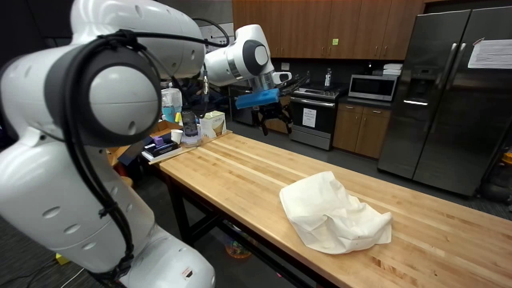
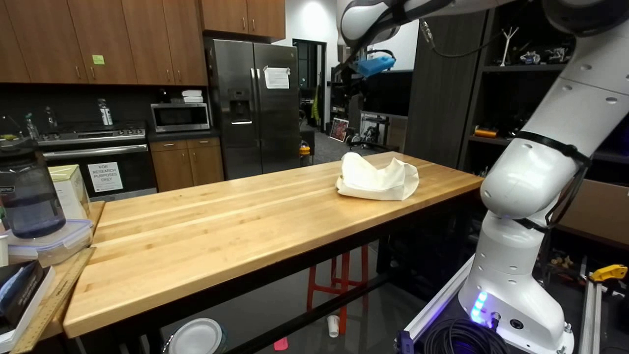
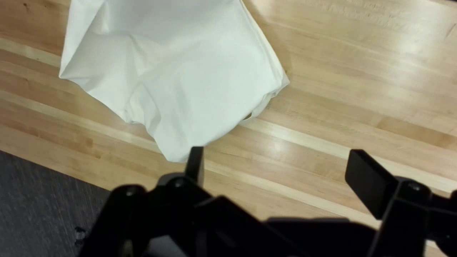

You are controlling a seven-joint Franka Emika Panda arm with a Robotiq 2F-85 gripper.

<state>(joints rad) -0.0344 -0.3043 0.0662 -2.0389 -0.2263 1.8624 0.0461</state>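
A crumpled cream-white cloth [image 1: 336, 218] lies heaped on the wooden table [image 1: 240, 172]. The same cloth [image 2: 378, 183] is toward the table's far end in an exterior view. Whether anything lies under its folds cannot be seen. My gripper [image 1: 277, 130] hangs well above the tabletop, fingers pointing down, below a blue block-like part [image 1: 258, 98] on the wrist. In the wrist view the gripper [image 3: 276, 153] stands wide open, with only bare wood seen between its black fingers. The cloth [image 3: 192, 71] fills the upper left there, one corner appearing beside the left finger [image 3: 194, 162] but lying lower.
Beside one table end stand a carton [image 1: 213, 125], a white cup [image 1: 176, 136], a dark bottle [image 2: 32, 196], a lidded plastic container [image 2: 54, 241] and a wooden ruler [image 2: 54, 300]. A red stool [image 2: 344, 285] is under the table; a refrigerator [image 1: 432, 104] stands beyond.
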